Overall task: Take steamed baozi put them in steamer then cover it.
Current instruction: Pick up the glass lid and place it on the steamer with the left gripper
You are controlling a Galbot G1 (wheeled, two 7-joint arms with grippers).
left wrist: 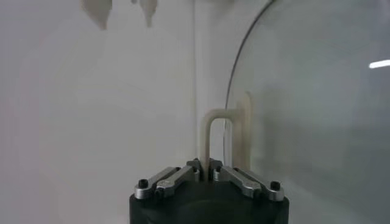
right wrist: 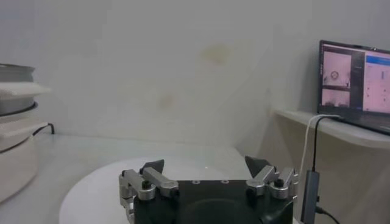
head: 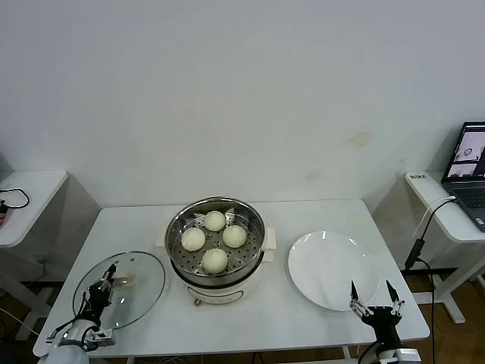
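White table (head: 303, 216) against a pale wall, steamer (head: 217, 240) at centre holding four steamed baozi (head: 215, 260), white plate (head: 332, 269) right of it, cover (head: 121, 288) flat left of it, left gripper (left wrist: 204, 165) clamped on its handle, right gripper (head: 374, 296) spread wide by the plate's near edge.

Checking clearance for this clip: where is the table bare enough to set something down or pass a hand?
Bare strips: along the far edge behind the steamer, and the near edge between lid and plate. Crowded: the middle, lid against steamer; left gripper shut on the lid handle; right gripper open at the plate's near edge.
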